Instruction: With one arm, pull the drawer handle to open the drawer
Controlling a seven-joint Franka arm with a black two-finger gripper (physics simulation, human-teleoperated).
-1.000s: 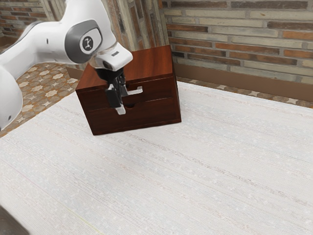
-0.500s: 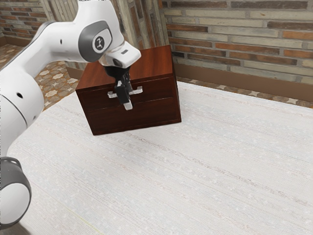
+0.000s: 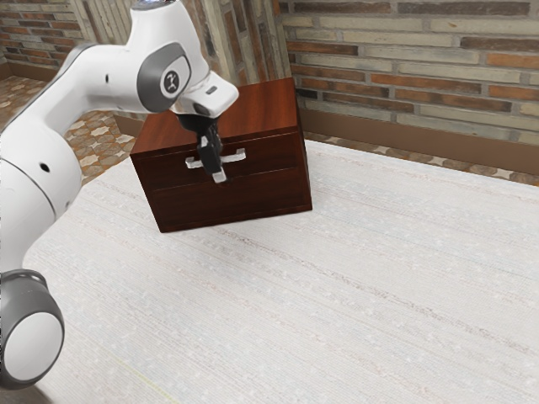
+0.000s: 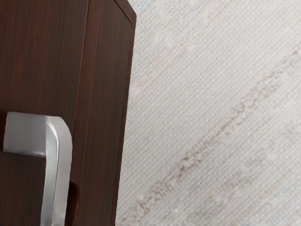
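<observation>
The gripper (image 3: 214,162) clamps the drawer handle (image 3: 236,155) with narrow fingers, near the desk's (image 3: 337,278) far edge, ready for 1 straight pull.

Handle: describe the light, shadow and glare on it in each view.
Exterior view: the handle shows pale and flat against the box's dark front, with the gripper covering its middle; no glare. Wrist view: the handle is soft grey with a lighter bevel, and a small dark shadow sits beside its leg on the wood.
</observation>
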